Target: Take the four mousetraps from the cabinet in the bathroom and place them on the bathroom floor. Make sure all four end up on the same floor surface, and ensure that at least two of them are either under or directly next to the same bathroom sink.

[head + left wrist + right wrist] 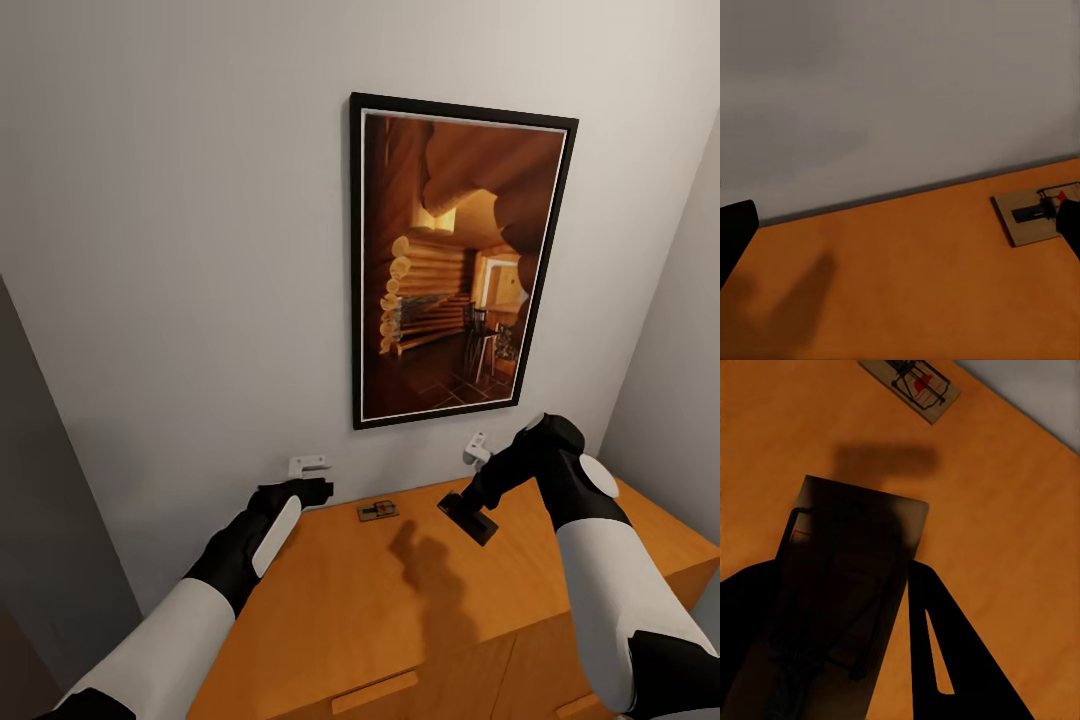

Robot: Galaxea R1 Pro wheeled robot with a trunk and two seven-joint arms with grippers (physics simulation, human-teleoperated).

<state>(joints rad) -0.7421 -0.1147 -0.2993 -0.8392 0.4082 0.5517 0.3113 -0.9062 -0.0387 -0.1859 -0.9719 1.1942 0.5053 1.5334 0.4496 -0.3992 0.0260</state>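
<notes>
Held between the right fingers (881,607), one mousetrap (844,585) is being lifted flat off the cabinet (400,610); another (378,511) is lying beyond. Left fingers are wide open.

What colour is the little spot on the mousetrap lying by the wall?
Red. The small flat tan-wood mousetrap on the orange-brown wooden cabinet top shows it best in the right wrist view.

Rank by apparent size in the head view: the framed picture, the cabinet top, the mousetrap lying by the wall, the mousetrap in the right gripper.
1. cabinet top
2. framed picture
3. held mousetrap in the right gripper, nearer the camera, so unsure
4. mousetrap by the wall
</notes>
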